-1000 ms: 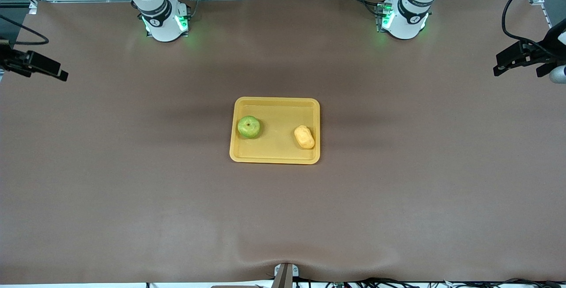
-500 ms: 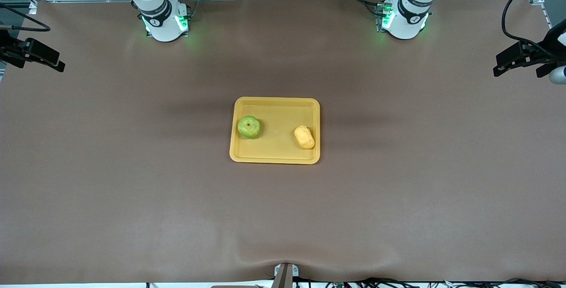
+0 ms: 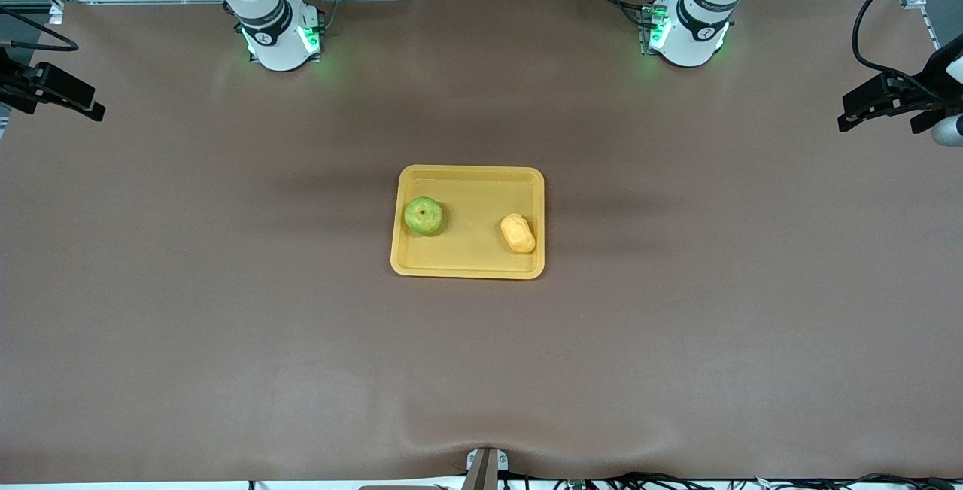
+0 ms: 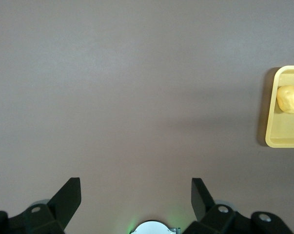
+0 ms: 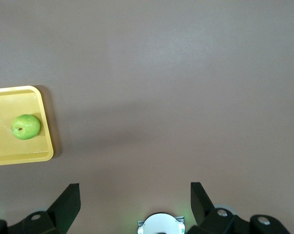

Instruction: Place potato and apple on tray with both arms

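Apple (image 3: 423,216) and potato (image 3: 517,233) rest on tray (image 3: 466,268), well clear of spread, empty left gripper (image 4: 136,195) and right gripper (image 5: 135,197), delivery apparently finished.

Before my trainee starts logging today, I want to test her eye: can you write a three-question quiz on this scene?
1. True or false: the apple lies on the tray.
2. Which item on the tray is nearer the left arm's end of the table? A) apple B) potato C) neither
3. Fill in: the left gripper and the right gripper, each over bare table off the tray, have their fingers ____.

Key: 1 true; 2 B; 3 open.
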`<act>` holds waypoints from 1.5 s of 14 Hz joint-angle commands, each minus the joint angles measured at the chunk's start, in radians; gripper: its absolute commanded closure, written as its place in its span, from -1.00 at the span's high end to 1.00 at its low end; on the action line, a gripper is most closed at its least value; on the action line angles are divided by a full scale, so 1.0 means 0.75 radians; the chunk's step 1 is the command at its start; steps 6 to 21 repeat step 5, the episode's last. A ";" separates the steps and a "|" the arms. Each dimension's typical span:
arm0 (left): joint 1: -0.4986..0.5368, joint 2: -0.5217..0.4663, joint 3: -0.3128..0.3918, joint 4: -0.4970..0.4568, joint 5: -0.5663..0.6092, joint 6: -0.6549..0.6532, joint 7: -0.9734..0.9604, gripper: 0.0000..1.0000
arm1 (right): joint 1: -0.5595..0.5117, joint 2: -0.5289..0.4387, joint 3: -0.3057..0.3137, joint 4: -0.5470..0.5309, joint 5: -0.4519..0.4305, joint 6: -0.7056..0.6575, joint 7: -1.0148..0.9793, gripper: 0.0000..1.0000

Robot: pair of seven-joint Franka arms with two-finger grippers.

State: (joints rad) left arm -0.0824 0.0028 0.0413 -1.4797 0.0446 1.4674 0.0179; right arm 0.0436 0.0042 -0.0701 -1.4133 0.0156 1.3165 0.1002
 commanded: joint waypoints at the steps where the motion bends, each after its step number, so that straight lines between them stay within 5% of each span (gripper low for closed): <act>1: -0.001 0.007 0.000 0.003 -0.029 0.005 -0.022 1.00 | -0.003 -0.020 0.001 -0.034 0.008 0.010 -0.017 1.00; 21: -0.003 0.015 0.000 0.003 -0.029 0.005 -0.020 1.00 | -0.013 -0.018 -0.005 -0.081 0.006 0.026 -0.017 1.00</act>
